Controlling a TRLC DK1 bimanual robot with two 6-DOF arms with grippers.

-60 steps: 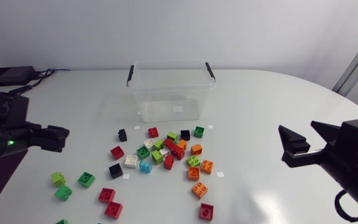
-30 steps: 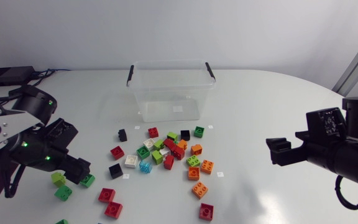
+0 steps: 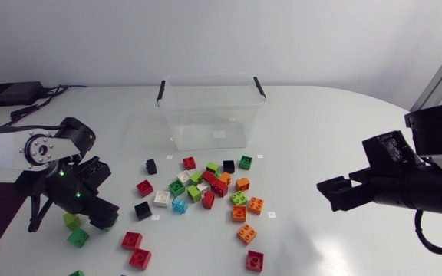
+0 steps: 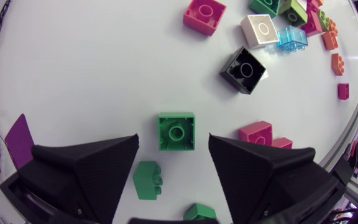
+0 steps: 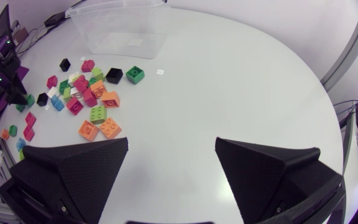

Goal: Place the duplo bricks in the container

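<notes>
Grasp step: left hand [image 4: 173, 140] set fingers apart astride a green brick [image 4: 176, 131] on the counter [image 3: 321, 123], not touching. Needs lowering, closing, then carrying to the clear container [image 3: 206, 126]. Right hand [image 5: 171, 144] apart too, empty.

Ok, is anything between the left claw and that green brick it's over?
Nothing visible. The green brick lies on bare table between the left claw's open fingers, touching neither. A second green brick lies nearer the robot by one finger and might get caught as the claw closes.
</notes>
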